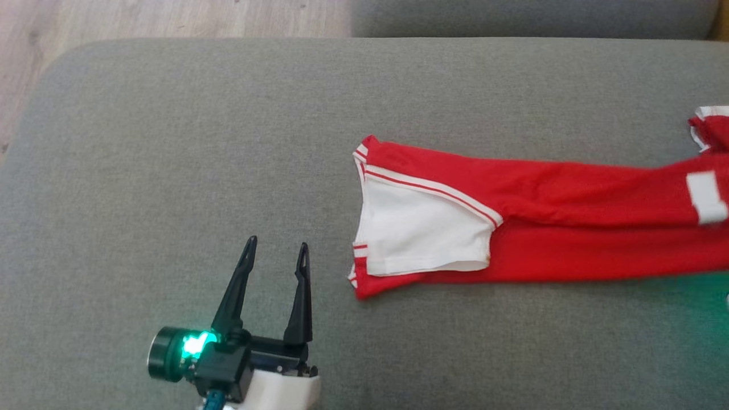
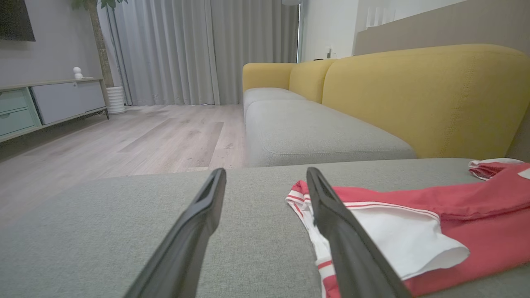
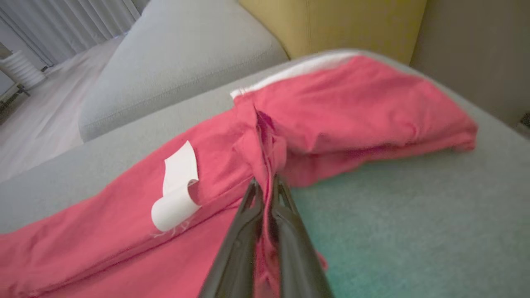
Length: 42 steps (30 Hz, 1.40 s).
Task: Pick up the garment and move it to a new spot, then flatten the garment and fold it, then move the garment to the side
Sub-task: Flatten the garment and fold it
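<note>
Red garment (image 3: 352, 103) pinched (right fingers (image 3: 240, 248)).

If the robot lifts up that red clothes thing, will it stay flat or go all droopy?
Probably droopy: the red garment bunches into soft folds where the right gripper pinches it. It looks thin and light, lying nearly flat on the grey cushion. It may drag rather than slide on that woven fabric.

In front of me is a big gray cushion (image 1: 171, 142). A red and white garment (image 1: 541, 228) lies right on it, stretched out long toward my right side. Its far end is bunched up.
</note>
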Motion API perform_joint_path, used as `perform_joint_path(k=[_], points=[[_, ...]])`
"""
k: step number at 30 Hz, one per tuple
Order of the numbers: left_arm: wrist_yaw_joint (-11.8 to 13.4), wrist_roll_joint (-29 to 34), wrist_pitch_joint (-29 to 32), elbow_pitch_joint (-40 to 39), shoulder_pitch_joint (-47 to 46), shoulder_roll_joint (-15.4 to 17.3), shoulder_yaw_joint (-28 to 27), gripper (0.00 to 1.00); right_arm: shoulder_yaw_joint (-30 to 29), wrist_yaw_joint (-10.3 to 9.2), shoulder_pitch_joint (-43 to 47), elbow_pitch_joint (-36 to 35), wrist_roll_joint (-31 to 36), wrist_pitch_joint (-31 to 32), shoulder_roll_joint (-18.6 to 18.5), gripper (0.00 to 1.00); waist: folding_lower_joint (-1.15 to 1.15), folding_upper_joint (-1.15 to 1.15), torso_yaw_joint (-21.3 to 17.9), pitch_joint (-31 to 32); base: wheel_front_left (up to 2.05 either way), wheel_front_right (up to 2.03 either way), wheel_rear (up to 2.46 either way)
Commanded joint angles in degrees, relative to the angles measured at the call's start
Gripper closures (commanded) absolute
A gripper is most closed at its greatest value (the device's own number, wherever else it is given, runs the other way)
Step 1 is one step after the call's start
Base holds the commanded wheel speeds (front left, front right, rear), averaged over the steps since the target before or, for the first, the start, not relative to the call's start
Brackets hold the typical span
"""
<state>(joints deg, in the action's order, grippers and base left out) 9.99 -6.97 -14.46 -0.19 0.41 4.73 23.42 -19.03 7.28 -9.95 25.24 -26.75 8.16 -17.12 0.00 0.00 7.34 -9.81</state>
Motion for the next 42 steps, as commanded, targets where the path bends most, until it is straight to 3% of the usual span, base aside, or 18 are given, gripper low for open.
perform_joint_path(k=[1,8,14,19,34,36,37,38,42], points=[[-0.4,0.7,-0.5,-1.4,-0.8,-0.5,-2.4,0.00,1.4,0.21,-1.7,-3.6,-0.6,0.0,-1.9,1.00,0.00,0.00,0.0,0.0,0.00,0.00,0.00],[-1.7,1.0,-0.5,-0.2,-0.8,-1.0,-2.4,0.00,9.6,0.21,-3.1,-17.6,-5.3,1.6,0.9,1.00,0.00,0.00,1.1,0.7,0.00,0.00,0.00],[-2.4,1.1,-0.5,0.5,-1.1,-1.4,-2.3,0.00,18.7,0.21,-5.6,-23.8,-7.8,4.5,6.8,1.00,0.00,0.00,3.4,1.1,0.00,0.00,0.00],[-3.0,1.1,-0.5,1.1,-1.4,-1.6,-1.7,0.00,25.8,0.21,-8.6,-21.2,-9.2,5.4,10.8,1.00,0.00,0.00,5.3,0.8,0.00,0.00,0.00],[-2.8,-0.3,-0.5,2.5,-2.9,-1.8,-0.4,0.00,42.3,0.21,-11.9,-7.9,-11.6,3.9,14.0,1.00,0.00,0.00,9.3,-1.1,0.00,0.00,0.00],[-2.6,-0.6,-0.5,2.6,-3.0,-1.8,-0.2,0.00,43.8,0.21,-12.0,-6.5,-12.3,3.6,14.1,0.73,0.00,0.00,9.5,-1.1,0.00,0.00,0.00],[-2.5,-0.7,-0.5,2.6,-3.0,-1.8,-0.1,0.00,44.4,0.21,-12.1,-6.0,-12.6,3.3,14.1,0.51,0.00,0.00,9.5,-1.0,0.00,0.00,0.00],[-2.4,-0.8,-0.5,2.7,-2.9,-1.8,-0.1,0.00,44.9,0.21,-12.1,-5.5,-12.8,3.0,14.1,0.00,0.00,0.00,9.4,-0.8,0.00,0.00,0.00],[-2.0,-0.9,-0.5,3.1,-2.4,-1.8,-0.8,0.00,45.6,0.21,-12.7,-5.7,-13.2,-0.3,14.2,0.00,0.00,0.00,8.4,0.5,0.00,0.00,0.00]])
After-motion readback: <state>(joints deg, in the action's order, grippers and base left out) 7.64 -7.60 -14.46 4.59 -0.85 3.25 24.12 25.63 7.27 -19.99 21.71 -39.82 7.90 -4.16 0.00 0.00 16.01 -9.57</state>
